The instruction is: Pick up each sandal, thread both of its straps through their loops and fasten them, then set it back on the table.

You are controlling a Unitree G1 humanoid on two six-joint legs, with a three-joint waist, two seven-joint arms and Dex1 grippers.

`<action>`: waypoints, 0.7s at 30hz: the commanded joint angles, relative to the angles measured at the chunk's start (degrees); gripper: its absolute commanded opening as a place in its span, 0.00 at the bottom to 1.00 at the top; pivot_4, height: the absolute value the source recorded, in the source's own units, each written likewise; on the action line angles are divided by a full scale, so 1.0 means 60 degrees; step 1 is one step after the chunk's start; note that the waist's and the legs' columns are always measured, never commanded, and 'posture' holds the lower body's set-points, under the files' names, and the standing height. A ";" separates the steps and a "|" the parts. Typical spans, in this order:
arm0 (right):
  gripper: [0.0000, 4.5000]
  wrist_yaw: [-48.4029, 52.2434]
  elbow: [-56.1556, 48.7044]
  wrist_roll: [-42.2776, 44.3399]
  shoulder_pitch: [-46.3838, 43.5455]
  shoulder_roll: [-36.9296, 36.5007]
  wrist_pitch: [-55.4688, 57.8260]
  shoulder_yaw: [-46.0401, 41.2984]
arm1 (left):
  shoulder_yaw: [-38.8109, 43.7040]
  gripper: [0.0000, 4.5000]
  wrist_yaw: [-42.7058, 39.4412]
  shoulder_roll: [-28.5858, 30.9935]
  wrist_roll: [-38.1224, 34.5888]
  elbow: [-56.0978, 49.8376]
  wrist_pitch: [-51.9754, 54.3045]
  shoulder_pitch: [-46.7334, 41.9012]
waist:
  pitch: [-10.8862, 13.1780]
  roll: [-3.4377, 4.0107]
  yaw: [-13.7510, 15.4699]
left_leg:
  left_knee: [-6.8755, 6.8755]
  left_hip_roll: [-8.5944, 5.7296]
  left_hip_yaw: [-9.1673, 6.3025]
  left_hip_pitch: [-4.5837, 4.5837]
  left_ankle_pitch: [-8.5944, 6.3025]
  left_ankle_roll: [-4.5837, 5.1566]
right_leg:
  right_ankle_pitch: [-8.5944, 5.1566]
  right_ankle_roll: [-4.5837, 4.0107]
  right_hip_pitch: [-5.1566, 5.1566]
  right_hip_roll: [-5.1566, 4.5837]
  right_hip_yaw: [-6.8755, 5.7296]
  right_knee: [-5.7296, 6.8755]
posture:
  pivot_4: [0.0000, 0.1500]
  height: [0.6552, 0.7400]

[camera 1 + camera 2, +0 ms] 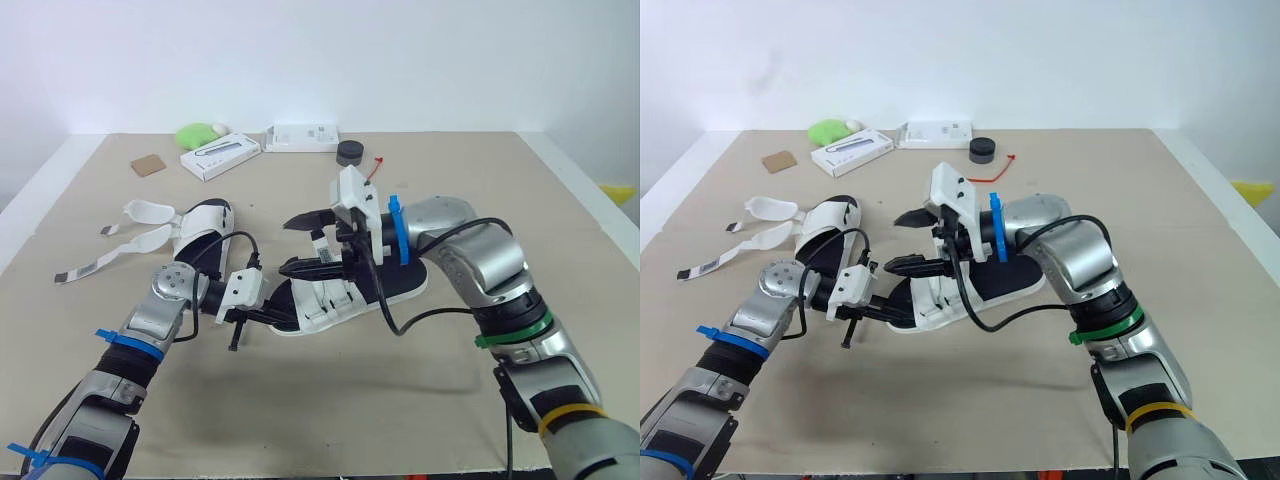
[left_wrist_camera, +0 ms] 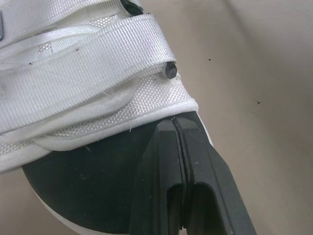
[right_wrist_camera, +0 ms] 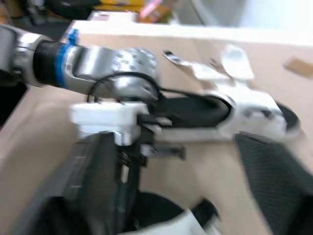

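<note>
A white sandal with a black footbed (image 1: 400,280) lies at the table's middle, its toe end pointing toward my left arm. My left gripper (image 1: 278,317) is at that toe end, fingers (image 2: 171,161) pressed together over the black footbed just below the white strap (image 2: 88,63). My right gripper (image 1: 302,246) hovers over the same sandal's straps (image 1: 325,300), spread wide open with nothing between its fingers. The second sandal (image 1: 203,232) lies to the left. Its two straps (image 1: 140,212) are loose and spread out on the table.
Along the far edge sit a green object (image 1: 198,133), two white boxes (image 1: 220,155) (image 1: 300,137), a black round lid (image 1: 350,152), a red tie (image 1: 377,165) and a brown card (image 1: 147,165). The table's right edge (image 1: 585,190) drops off.
</note>
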 commanded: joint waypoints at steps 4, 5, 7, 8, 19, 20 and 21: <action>0.18 0.0526 0.1386 -0.1440 -0.0372 0.0315 -0.1177 0.0715 | -0.0211 0.00 -0.0033 0.0089 0.0247 -0.0040 0.0115 0.0248 | 0.0000 0.0001 0.0001 | 0.0000 -0.0001 0.0001 0.0001 0.0001 -0.0001 | 0.0000 -0.0005 -0.0001 0.0001 0.0000 0.0002 | 1.00 1.00; 0.09 0.0632 0.1539 -0.1597 -0.0392 0.0334 -0.1280 0.0804 | -0.0208 0.00 -0.0029 0.0095 0.0250 -0.0055 0.0117 0.0261 | 0.0001 0.0001 0.0001 | 0.0000 -0.0001 0.0001 0.0001 0.0001 -0.0001 | -0.0001 -0.0006 -0.0001 0.0000 0.0000 0.0002 | 1.00 1.00; 0.01 0.0874 0.1707 -0.1796 -0.0428 0.0344 -0.1170 0.0970 | -0.0206 0.00 -0.0016 0.0105 0.0257 -0.0093 0.0125 0.0287 | 0.0001 0.0002 0.0002 | 0.0000 -0.0002 0.0000 -0.0002 0.0000 -0.0001 | -0.0001 -0.0007 -0.0005 -0.0002 -0.0001 0.0002 | 1.00 1.00; 0.01 0.0928 0.1831 -0.1954 -0.0443 0.0382 -0.1249 0.1056 | -0.0203 0.00 -0.0006 0.0108 0.0256 -0.0116 0.0139 0.0298 | 0.0001 0.0002 0.0002 | -0.0001 -0.0003 -0.0001 -0.0003 0.0000 -0.0001 | -0.0001 -0.0007 -0.0007 -0.0006 -0.0002 0.0002 | 1.00 1.00; 0.01 0.1068 0.3471 -0.3471 -0.0740 0.0522 -0.1870 0.1375 | -0.0168 0.00 0.0004 0.0159 0.0194 -0.0294 0.0242 0.0361 | 0.0002 0.0003 0.0001 | -0.0002 -0.0007 -0.0005 -0.0003 -0.0002 -0.0002 | -0.0002 -0.0008 -0.0007 -0.0009 -0.0005 0.0003 | 1.00 1.00; 0.01 0.1080 0.3503 -0.3521 -0.0746 0.0542 -0.1847 0.1363 | -0.0165 0.00 0.0007 0.0155 0.0190 -0.0301 0.0246 0.0362 | 0.0002 0.0003 0.0001 | -0.0002 -0.0008 -0.0006 -0.0003 -0.0002 -0.0001 | -0.0002 -0.0008 -0.0007 -0.0010 -0.0006 0.0003 | 1.00 1.00; 0.01 0.1088 0.3522 -0.3571 -0.0755 0.0561 -0.1815 0.1349 | -0.0164 0.00 0.0001 0.0156 0.0187 -0.0299 0.0240 0.0360 | 0.0002 0.0003 0.0001 | -0.0002 -0.0007 -0.0007 -0.0003 -0.0002 -0.0002 | -0.0001 -0.0008 -0.0006 -0.0010 -0.0006 0.0002 | 1.00 1.00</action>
